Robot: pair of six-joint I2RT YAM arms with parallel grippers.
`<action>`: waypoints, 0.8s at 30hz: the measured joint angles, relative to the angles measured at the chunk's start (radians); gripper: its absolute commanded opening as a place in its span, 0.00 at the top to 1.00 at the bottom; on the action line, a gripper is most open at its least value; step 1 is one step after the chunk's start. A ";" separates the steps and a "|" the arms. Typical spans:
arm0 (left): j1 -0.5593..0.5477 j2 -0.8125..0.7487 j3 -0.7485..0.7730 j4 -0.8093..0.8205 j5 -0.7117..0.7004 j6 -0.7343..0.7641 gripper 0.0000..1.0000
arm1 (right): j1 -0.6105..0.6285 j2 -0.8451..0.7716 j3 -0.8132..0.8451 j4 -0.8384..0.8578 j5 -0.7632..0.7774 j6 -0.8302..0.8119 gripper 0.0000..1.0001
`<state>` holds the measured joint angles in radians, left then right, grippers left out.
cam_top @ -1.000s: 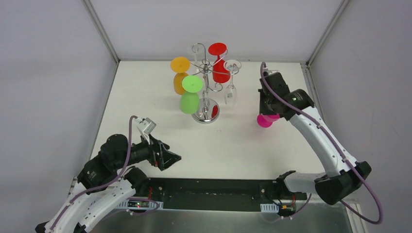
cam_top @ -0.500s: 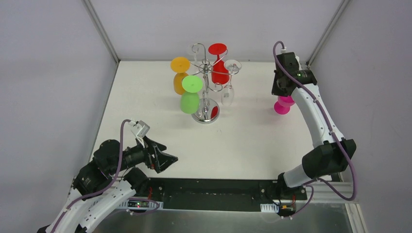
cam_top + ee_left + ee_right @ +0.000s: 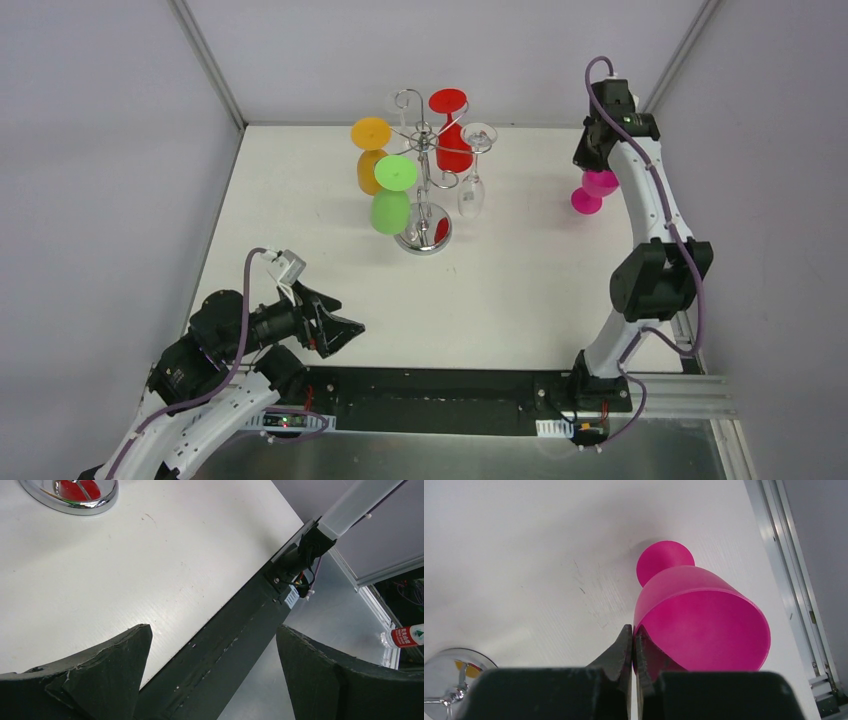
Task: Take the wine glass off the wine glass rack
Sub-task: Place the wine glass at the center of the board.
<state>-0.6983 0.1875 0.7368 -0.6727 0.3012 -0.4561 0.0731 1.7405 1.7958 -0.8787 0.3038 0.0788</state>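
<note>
at far right, right end effector (image 3: pixel 632 631) pinches pink wine glass (image 3: pixel 702 614).

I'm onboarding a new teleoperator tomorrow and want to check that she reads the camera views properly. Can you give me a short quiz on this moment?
1. True or false: the left gripper holds a glass.
2. Which glass does the right gripper pinch by the rim? A orange, B pink, C red.
3. Fill in: the coloured glass hanging on the wine glass rack nearest the arm bases is ____.
Key: 1 false, it is open and empty. 2 B, the pink glass. 3 the green glass.
</note>
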 measured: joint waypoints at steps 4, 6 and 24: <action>0.000 0.000 0.000 0.000 -0.006 0.000 0.01 | -0.018 0.095 0.091 -0.016 -0.026 0.015 1.00; 0.000 0.000 0.000 -0.001 -0.016 0.000 0.01 | -0.023 0.144 0.134 -0.028 -0.031 0.019 1.00; 0.000 -0.008 0.000 -0.007 -0.024 0.000 0.01 | -0.070 0.327 0.346 -0.106 -0.080 0.039 1.00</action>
<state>-0.6983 0.1791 0.7368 -0.6796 0.2775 -0.4557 0.0032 2.0670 2.1414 -0.9844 0.2234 0.1173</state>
